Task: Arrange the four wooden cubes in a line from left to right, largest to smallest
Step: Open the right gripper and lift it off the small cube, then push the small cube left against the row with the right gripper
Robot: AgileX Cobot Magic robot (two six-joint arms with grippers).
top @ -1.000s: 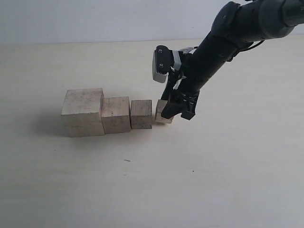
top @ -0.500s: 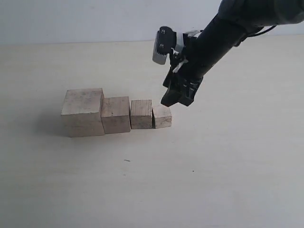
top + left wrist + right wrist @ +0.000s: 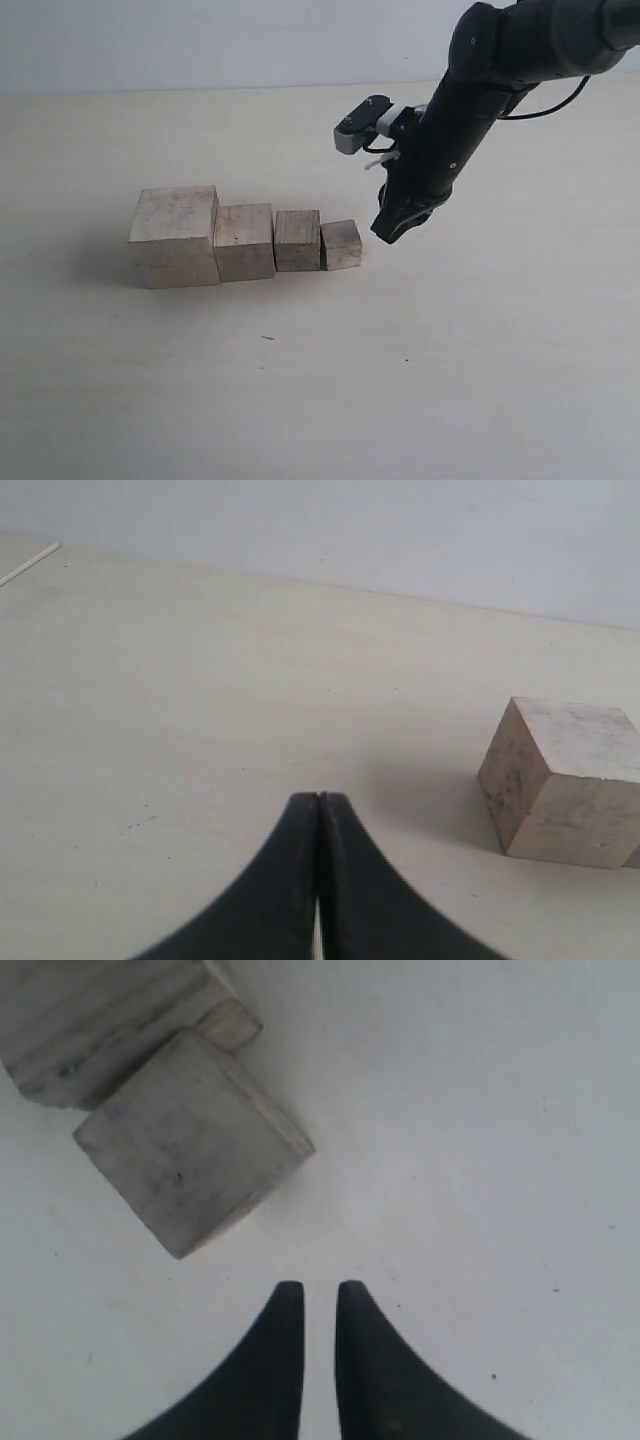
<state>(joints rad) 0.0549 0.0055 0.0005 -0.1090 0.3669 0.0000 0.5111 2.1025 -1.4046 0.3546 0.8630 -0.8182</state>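
Note:
The four wooden cubes stand in a touching row in the exterior view: the largest cube (image 3: 175,235) on the left, then the second cube (image 3: 244,241), the third cube (image 3: 297,240) and the smallest cube (image 3: 341,244). My right gripper (image 3: 395,228) hangs just right of the smallest cube and a little above the table, touching nothing. In the right wrist view its fingertips (image 3: 312,1288) stand a narrow gap apart, empty, with the smallest cube (image 3: 185,1155) ahead of them. My left gripper (image 3: 319,798) is shut and empty, off to one side of the largest cube (image 3: 565,780).
The pale table (image 3: 320,380) carries only the row of cubes. The right arm (image 3: 470,90) slants down from the upper right. A wall edge runs along the back of the table (image 3: 200,90).
My right gripper let go of the smallest cube, which now sits flat at the row's right end. The gripper swung right and its fingers narrowed.

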